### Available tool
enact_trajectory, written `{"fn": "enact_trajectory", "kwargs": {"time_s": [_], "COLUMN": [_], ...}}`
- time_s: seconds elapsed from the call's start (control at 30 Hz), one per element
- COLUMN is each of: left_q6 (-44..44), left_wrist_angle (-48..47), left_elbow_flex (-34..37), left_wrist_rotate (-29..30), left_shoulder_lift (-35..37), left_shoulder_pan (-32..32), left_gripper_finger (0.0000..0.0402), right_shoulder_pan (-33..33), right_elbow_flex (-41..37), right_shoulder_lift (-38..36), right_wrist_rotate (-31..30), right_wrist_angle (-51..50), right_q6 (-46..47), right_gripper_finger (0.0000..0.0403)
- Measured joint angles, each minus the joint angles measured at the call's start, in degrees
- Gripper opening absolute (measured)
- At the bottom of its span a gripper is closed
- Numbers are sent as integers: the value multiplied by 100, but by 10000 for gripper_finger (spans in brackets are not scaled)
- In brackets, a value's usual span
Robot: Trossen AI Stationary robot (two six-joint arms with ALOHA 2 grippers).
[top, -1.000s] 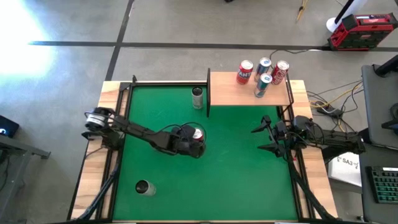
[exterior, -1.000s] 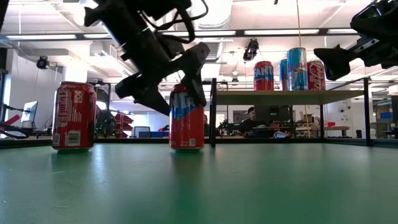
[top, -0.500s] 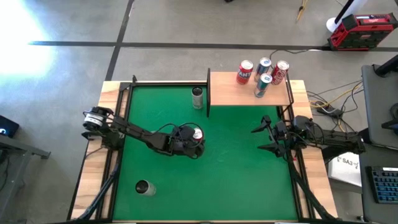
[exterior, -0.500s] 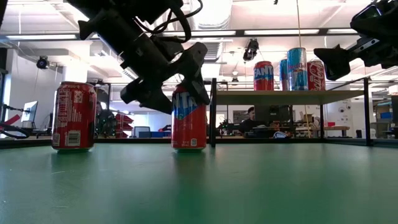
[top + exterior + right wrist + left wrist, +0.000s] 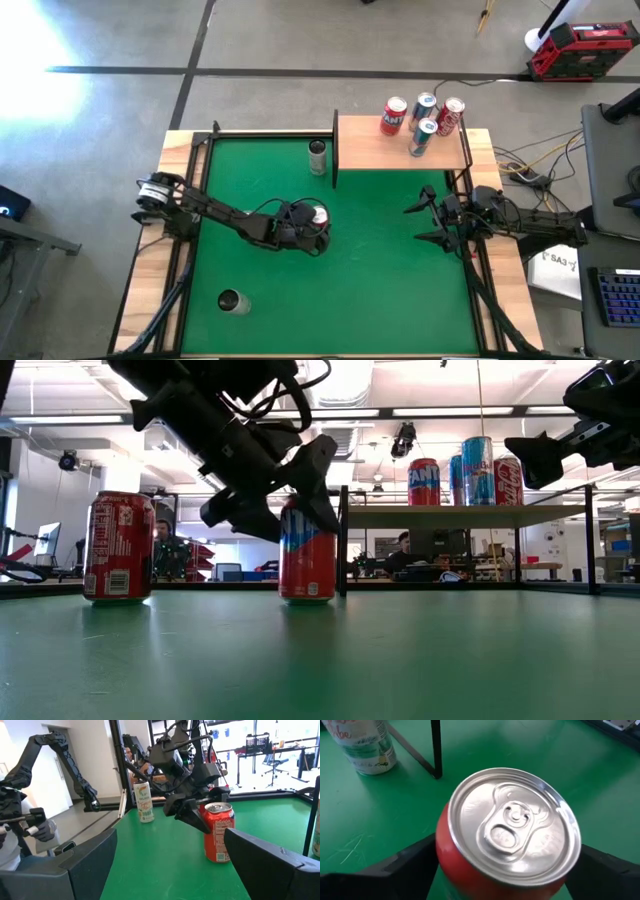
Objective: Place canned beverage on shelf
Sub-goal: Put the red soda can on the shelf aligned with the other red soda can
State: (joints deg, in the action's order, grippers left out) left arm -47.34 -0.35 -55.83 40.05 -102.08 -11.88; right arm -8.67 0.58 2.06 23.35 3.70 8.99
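Left end effector [image 5: 312, 222] down over red can [image 5: 318, 215] near mid-worktop, a bit toward far edge. Fingers [image 5: 410, 865] straddle can body, one each side, just under the rim. Jaws narrowing, but can't tell if pads actually touch yet; wrist view shows a sliver of gap on at least one side. Can upright on green mat [image 5: 380, 290], base flat in low view [image 5: 307, 555].

Risks, my read:
- Grip sits high on can, near the top. If pads close unevenly, can could tip or skid on mat before it's clamped.
- Thin wall, so a hard squeeze may dent it; a light squeeze on smooth curved metal may let it slip on lift.
- Arm comes in at a slant (low view). Can may tilt once off the mat.

Outward: black upright post [image 5: 343, 540] of shelf [image 5: 365, 150] stands just beside can toward far-right. Carry path to board must clear post and rail; clipping either could knock can loose.

Shelf at far-right corner of worktop already carries four cans [image 5: 424, 118] bunched toward its right side. Left third bare, the safer drop spot. Setting down too near cluster risks toppling them.

Pale can [image 5: 318, 157] by far edge, beside post: elbow swing could catch it. Another can [image 5: 230, 301] near-left corner, well clear.

Right end effector [image 5: 428, 222] waits at right edge, jaws wide, holding nothing; it hangs near the shelf's front, so possible arm clash.
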Motion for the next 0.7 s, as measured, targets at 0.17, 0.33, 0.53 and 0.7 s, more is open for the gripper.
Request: {"fn": "enact_trajectory", "kwargs": {"time_s": [0.17,0.33,0.53,0.7], "left_q6": [135,94,113,222], "left_wrist_angle": [107,180,133,-292], "left_elbow_flex": [2,2,-176,-598], "left_wrist_rotate": [-48,-170,-258,-364], "left_shoulder_lift": [-2,-2,-15,-15], "left_shoulder_pan": [-2,0,-2,17], "left_gripper_finger": [287,286,286,286], "right_shoulder_pan": [0,1,0,0], "right_elbow_flex": [0,0,0,0], "right_shoulder_lift": [1,1,1,1], "right_wrist_rotate": [2,0,0,0], "right_wrist_angle": [0,0,0,0], "right_q6": [0,0,-2,0], "right_gripper_finger": [359,359,359,359]}}
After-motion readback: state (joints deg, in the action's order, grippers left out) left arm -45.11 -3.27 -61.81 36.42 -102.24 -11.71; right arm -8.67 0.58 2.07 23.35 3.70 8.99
